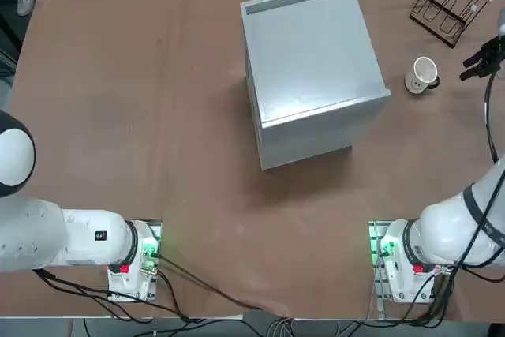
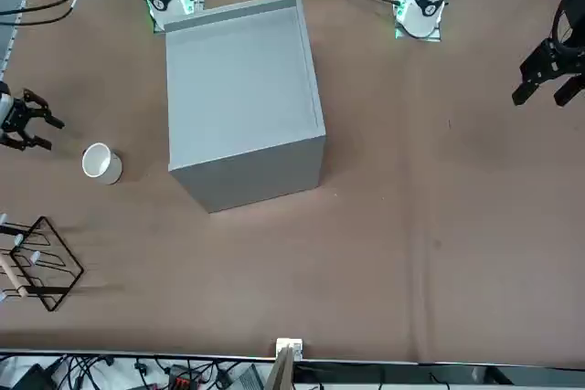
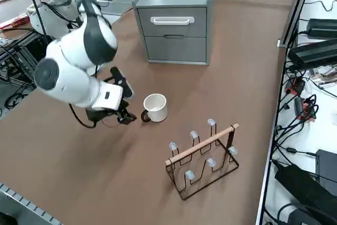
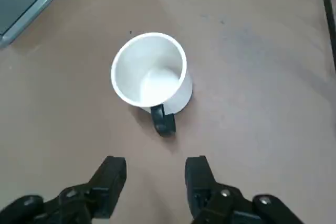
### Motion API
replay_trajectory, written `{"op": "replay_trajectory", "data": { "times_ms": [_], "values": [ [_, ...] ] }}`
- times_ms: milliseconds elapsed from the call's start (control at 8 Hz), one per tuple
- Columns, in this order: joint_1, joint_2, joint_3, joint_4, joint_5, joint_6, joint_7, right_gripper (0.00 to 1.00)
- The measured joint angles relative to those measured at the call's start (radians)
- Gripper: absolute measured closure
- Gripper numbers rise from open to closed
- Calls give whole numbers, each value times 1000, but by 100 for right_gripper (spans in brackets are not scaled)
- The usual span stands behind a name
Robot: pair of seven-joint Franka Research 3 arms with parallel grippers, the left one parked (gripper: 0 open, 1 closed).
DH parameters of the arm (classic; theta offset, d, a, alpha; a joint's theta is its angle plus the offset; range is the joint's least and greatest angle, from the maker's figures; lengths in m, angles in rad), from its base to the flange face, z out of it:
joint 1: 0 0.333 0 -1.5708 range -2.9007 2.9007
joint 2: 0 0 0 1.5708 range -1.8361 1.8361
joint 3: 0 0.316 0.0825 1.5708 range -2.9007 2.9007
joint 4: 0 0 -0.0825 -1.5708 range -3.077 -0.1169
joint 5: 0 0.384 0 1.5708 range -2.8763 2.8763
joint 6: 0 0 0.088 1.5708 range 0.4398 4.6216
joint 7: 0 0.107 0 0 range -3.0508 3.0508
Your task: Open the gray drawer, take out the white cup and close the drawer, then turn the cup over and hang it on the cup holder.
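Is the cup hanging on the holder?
No, the cup stands upright on the table, apart from the holder.

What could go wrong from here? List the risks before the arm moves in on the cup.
1. The white cup stands upright, apart from the open right gripper, with its dark handle facing the fingers; a low approach could knock the handle and spin the cup.
2. The cup holder stands close by; a wide swing while turning the cup over might strike it.
3. The gray drawer looks closed, so no risk there.
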Motion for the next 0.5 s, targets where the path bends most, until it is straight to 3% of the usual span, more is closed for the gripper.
{"op": "replay_trajectory", "data": {
  "times_ms": [500],
  "values": [
    [-84, 85, 1, -2, 240, -77, -224, 25]
  ]
}}
